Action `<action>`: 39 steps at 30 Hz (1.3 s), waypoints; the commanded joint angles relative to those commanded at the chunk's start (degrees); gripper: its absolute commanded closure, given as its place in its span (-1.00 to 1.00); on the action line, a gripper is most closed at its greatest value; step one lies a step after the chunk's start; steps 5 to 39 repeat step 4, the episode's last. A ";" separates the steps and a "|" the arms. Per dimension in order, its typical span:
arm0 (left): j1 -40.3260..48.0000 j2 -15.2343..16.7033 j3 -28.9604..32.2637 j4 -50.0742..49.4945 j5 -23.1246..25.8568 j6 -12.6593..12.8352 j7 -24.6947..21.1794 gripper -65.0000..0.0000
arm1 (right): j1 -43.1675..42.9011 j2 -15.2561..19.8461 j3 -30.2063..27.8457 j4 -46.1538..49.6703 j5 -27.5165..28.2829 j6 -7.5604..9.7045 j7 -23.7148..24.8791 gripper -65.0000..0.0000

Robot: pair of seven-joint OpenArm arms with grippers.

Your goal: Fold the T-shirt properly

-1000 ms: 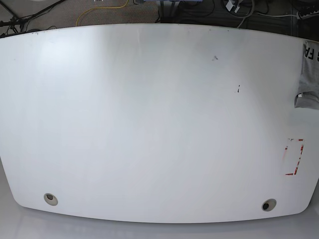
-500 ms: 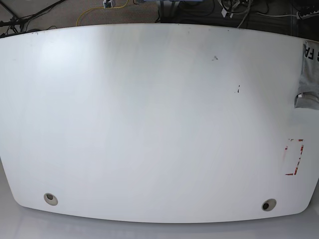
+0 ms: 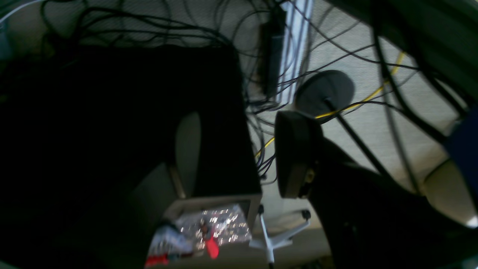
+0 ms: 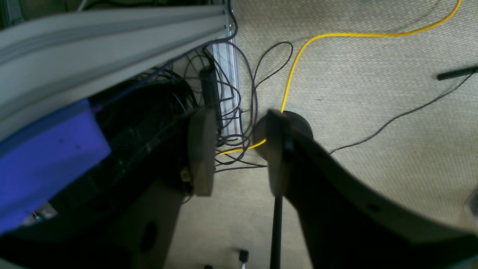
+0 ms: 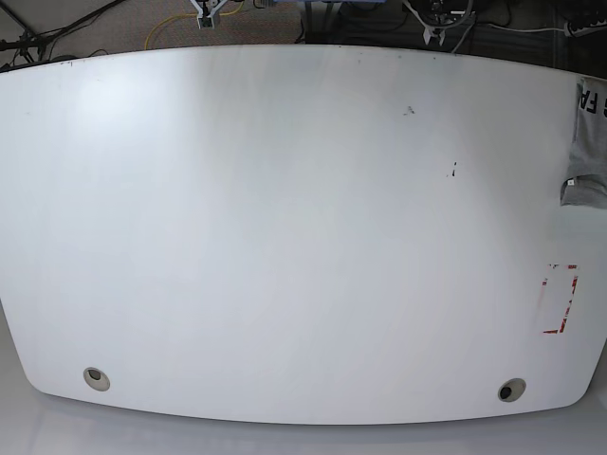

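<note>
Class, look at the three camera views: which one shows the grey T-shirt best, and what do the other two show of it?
The base view. Only there does the T-shirt appear, a grey strip with dark lettering at the table's right edge, mostly cut off by the frame. Both wrist views show none of it, only floor, cables and their own hands.

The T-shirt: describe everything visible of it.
Only a strip of the T-shirt shows, at the base view's right edge, cut off by the frame. It is heather-grey soft fabric, wrinkled, lying flat on the white table. Dark block letters reading "FA" sit near its top, and a folded hem with a small tag ends its lower part. No claw touches it.
</note>
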 joint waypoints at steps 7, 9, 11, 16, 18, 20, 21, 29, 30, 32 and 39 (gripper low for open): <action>0.00 0.26 0.00 0.26 0.00 0.09 -0.09 0.09 | 0.00 0.00 0.00 0.00 0.00 0.00 0.09 0.34; 0.00 0.26 0.00 0.26 0.00 0.09 -0.09 0.09 | 0.00 0.00 0.00 0.00 0.00 0.00 0.09 0.34; 0.00 0.26 0.00 0.26 0.00 0.09 -0.09 0.09 | 0.00 0.00 0.00 0.00 0.00 0.00 0.09 0.34; 0.00 0.26 0.00 0.26 0.00 0.09 -0.09 0.09 | 0.00 0.00 0.00 0.00 0.00 0.00 0.09 0.34; 0.00 0.26 0.00 0.26 0.00 0.09 -0.09 0.09 | 0.00 0.00 0.00 0.00 0.00 0.00 0.09 0.34; 0.00 0.26 0.00 0.26 0.00 0.09 -0.09 0.09 | 0.00 0.00 0.00 0.00 0.00 0.00 0.09 0.34; 0.00 0.26 0.00 0.26 0.00 0.09 -0.09 0.09 | 0.00 0.00 0.00 0.00 0.00 0.00 0.09 0.34; 0.00 0.26 0.00 0.26 0.00 0.09 -0.09 0.09 | 0.00 0.00 0.00 0.00 0.00 0.00 0.09 0.34; 0.00 0.26 0.00 0.26 0.00 0.09 -0.09 0.09 | 0.00 0.00 0.00 0.00 0.00 0.00 0.09 0.34; 0.00 0.26 0.00 0.26 0.00 0.09 -0.09 0.09 | 0.00 0.00 0.00 0.00 0.00 0.00 0.09 0.34; 0.00 0.26 0.00 0.26 0.00 0.09 -0.09 0.09 | 0.00 0.00 0.00 0.00 0.00 0.00 0.09 0.34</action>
